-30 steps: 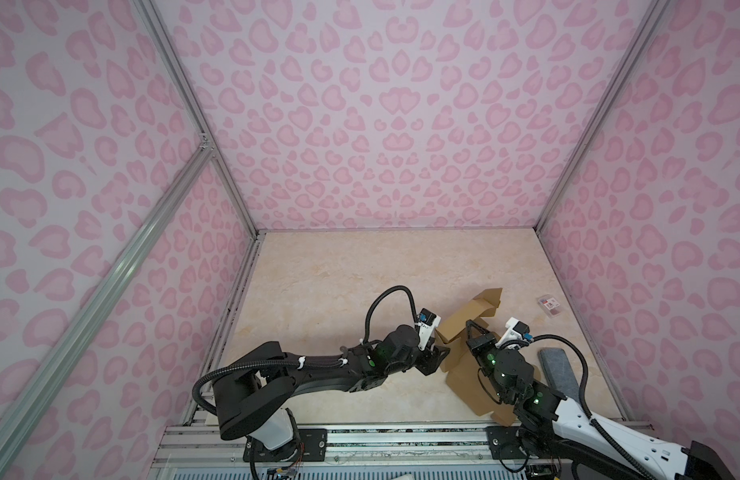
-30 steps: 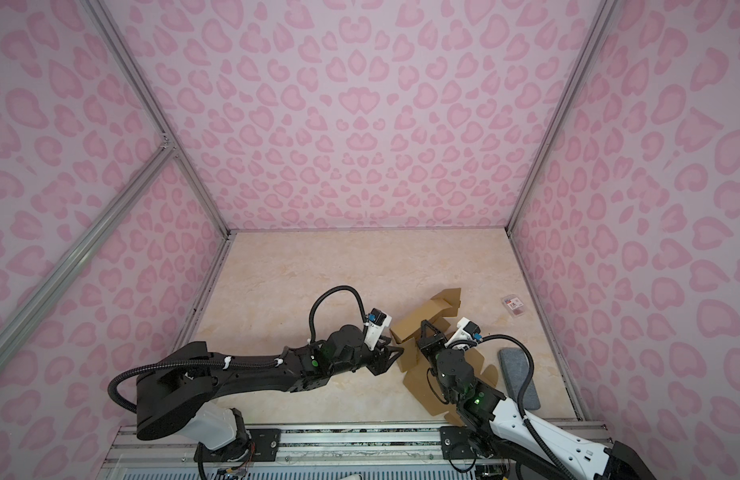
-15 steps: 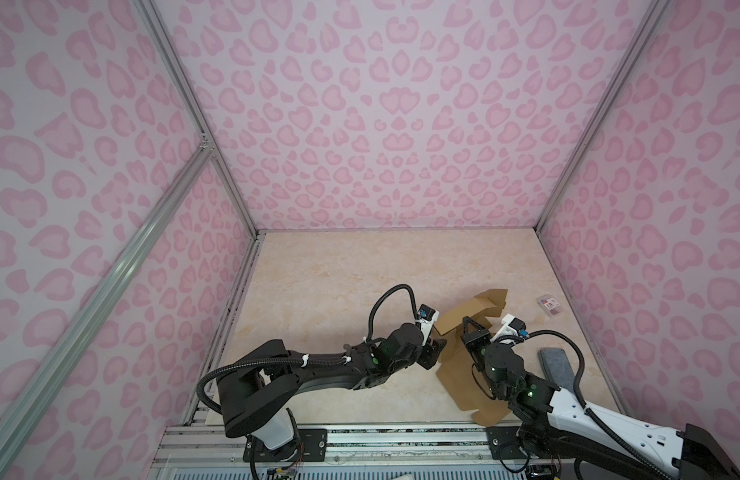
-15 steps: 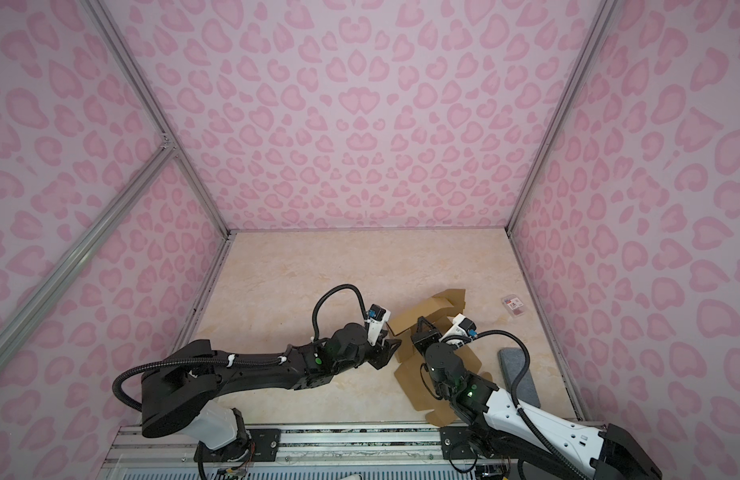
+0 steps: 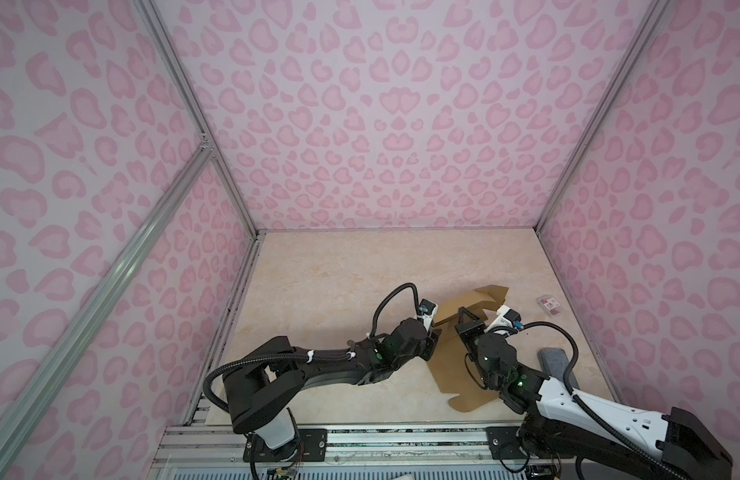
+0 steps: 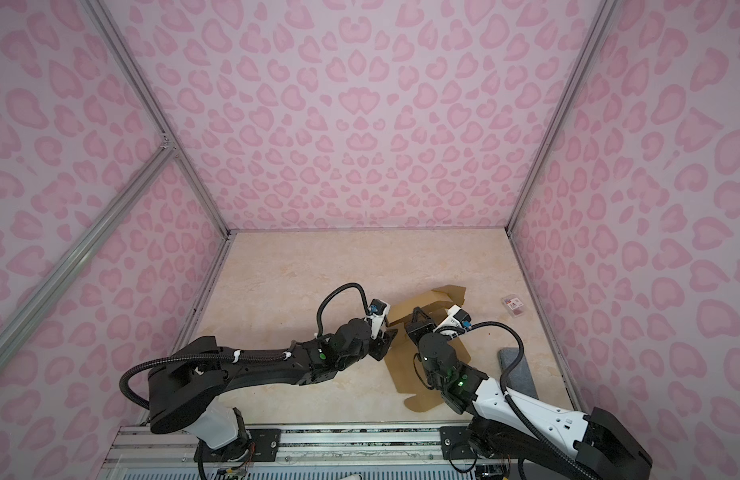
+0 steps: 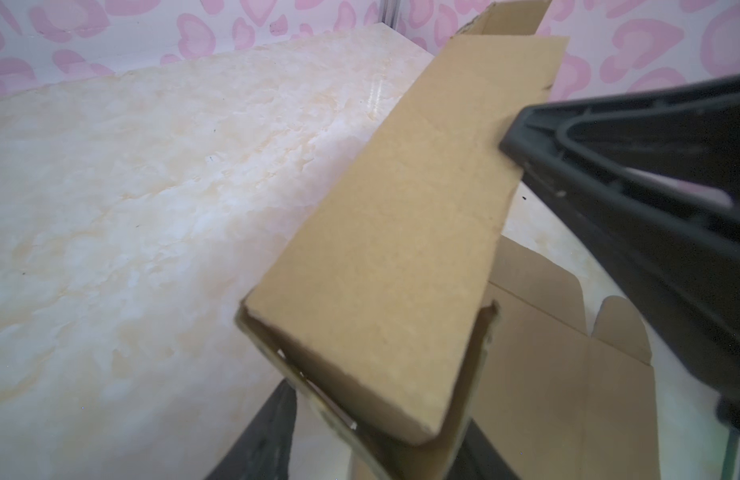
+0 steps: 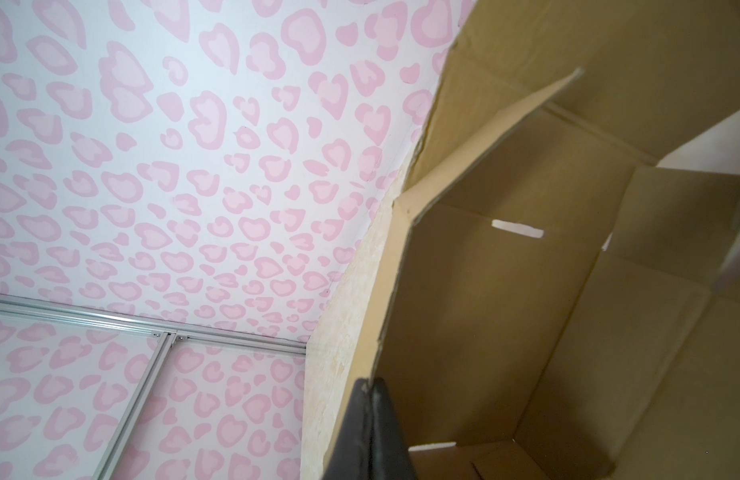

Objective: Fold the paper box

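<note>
The paper box [image 5: 454, 384] is a brown die-cut cardboard sheet, partly folded, lying right of centre near the front in both top views [image 6: 405, 374]. Its far flaps [image 5: 486, 298] stand up. My left gripper [image 5: 433, 337] reaches in from the left. In the left wrist view the doubled side wall [image 7: 393, 232] sits between the half-apart jaws of the left gripper [image 7: 376, 405], both tips against it. My right gripper [image 5: 464, 318] is shut on the edge of an upright panel [image 8: 476, 316], as the right gripper [image 8: 371, 384] shows in its wrist view.
A small clear packet with a red-white label [image 5: 549, 305] lies near the right wall. A grey pad [image 5: 553, 362] lies at the front right beside the right arm. Pink patterned walls close in three sides. A metal rail [image 5: 360, 440] runs along the front.
The right arm has swung a little left and away, carrying the pinched panel edge with it. The left gripper has moved a little away and turned, still at the side wall.
</note>
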Robot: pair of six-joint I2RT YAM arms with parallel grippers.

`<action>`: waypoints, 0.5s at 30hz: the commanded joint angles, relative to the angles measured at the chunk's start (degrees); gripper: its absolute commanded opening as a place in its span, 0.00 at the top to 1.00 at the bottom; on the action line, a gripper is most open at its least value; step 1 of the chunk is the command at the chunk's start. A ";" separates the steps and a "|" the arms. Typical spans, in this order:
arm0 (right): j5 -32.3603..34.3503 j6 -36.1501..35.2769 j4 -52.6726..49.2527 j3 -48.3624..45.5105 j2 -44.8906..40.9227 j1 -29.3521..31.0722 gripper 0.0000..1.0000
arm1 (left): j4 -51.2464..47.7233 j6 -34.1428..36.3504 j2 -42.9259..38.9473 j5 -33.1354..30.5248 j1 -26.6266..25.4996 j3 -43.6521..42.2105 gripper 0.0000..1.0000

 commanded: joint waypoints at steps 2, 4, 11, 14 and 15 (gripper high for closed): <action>-1.54 -0.79 6.25 0.86 3.51 -0.98 1.00 | 2.04 1.86 0.04 -1.50 1.77 -0.15 0.48; -2.13 -0.67 7.54 1.17 5.07 -1.29 1.00 | 2.14 2.19 0.04 -1.25 2.81 -0.05 0.49; -2.71 0.02 10.23 2.28 8.80 -1.63 1.00 | 3.22 3.23 0.30 -0.63 6.24 -0.23 0.51; -3.20 0.46 11.28 2.70 10.28 -2.05 1.00 | 4.06 3.36 0.81 -0.14 6.93 -0.24 0.51; -3.48 0.70 11.59 2.76 10.88 -2.14 1.00 | 4.41 3.58 1.05 0.06 7.10 -0.25 0.52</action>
